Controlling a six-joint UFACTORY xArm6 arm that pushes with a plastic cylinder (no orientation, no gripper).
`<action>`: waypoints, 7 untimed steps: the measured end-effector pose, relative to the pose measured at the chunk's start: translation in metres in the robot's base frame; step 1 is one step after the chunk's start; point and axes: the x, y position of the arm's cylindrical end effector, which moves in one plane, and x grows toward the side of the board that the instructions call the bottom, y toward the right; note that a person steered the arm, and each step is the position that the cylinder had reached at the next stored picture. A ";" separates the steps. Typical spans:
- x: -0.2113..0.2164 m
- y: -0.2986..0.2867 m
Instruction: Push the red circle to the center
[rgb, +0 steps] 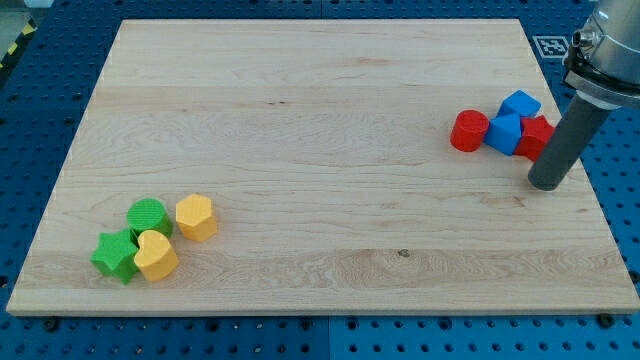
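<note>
The red circle (468, 131) lies on the wooden board (320, 110) at the view's right. It touches the left side of a blue block (504, 133). A second blue block (520, 105) sits just above that one, and another red block (537, 135) lies to their right, partly hidden by the rod. My tip (546, 185) rests on the board below and to the right of this cluster, close to the partly hidden red block and about 80 px right of the red circle.
At the view's lower left sit a green circle (148, 216), a green star (116, 255), a yellow heart (155, 256) and a yellow hexagon-like block (196, 217). The board's right edge (585, 170) runs just right of my tip.
</note>
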 end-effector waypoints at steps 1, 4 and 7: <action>-0.007 0.053; -0.057 0.055; -0.076 -0.097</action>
